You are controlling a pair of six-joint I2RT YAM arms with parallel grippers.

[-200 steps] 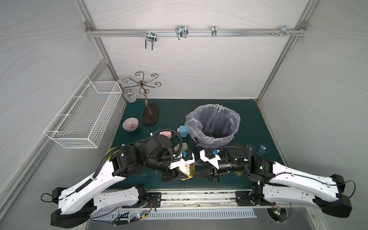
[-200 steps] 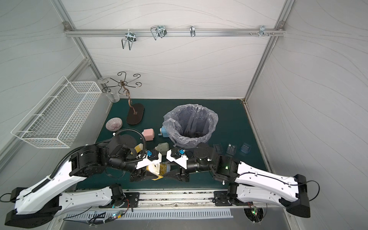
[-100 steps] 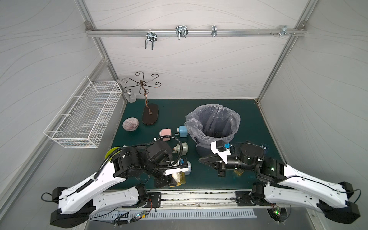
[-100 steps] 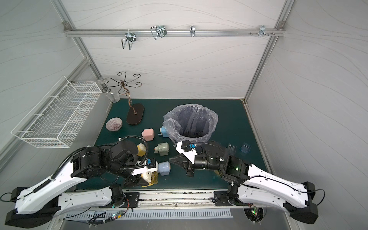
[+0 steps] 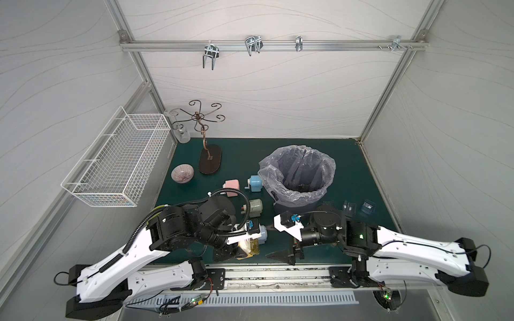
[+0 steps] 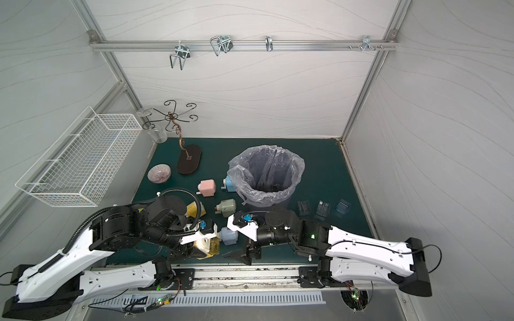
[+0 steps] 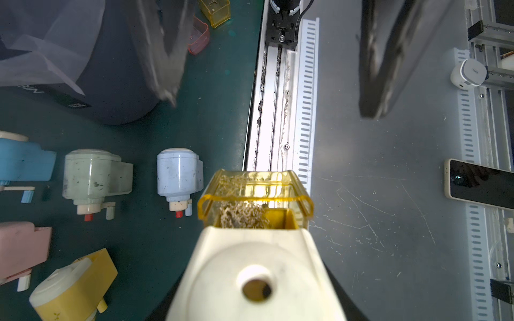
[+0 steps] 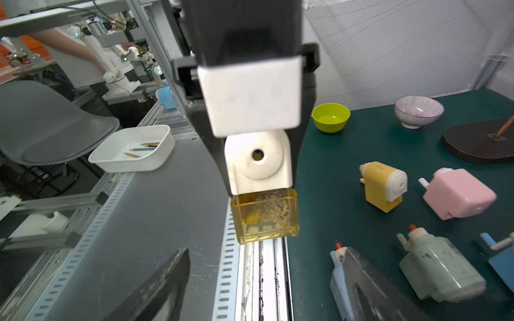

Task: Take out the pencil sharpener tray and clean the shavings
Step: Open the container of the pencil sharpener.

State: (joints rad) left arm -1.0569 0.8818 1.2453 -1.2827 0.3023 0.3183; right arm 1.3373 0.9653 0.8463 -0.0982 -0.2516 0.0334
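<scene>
The left gripper (image 8: pixel 260 155) is clamped on a cream pencil sharpener (image 7: pixel 256 272), held at the near edge of the green mat (image 5: pixel 345 166) above the front rail (image 7: pixel 274 83). The sharpener's yellow see-through tray (image 7: pixel 254 191) juts part-way out of its body; pale curled shavings (image 7: pixel 242 215) lie heaped inside it, mostly toward the body end; the tray is not yet free of the sharpener.

The right gripper (image 8: pixel 265 250) has its jaws spread wide with nothing between them; it faces the tray's free end head-on. The tray's long axis runs straight from the left gripper toward the right one, roughly along the rail. The free end points into the gap of the spread jaws but stops short of the fingertips (image 7: pixel 165 77), so tray and fingers are apart.

The right arm is plainly the nearer to that end and, in my judgement, the one to take it: advance along the axis; close across the tray's side walls; draw back on the same line while the left gripper keeps the body fixed.

The bag-lined waste bin (image 5: pixel 294 207) stands farther in on the mat, beyond both grippers and closer to the right arm.

Pale lettering (image 7: pixel 30 88) shows on the bin's dark wall in the left wrist view, but it is turned and cut off, so I cannot read it with confidence; a small label beneath it is too small to make out. No brand shows on the sharpener or the tray.
</scene>
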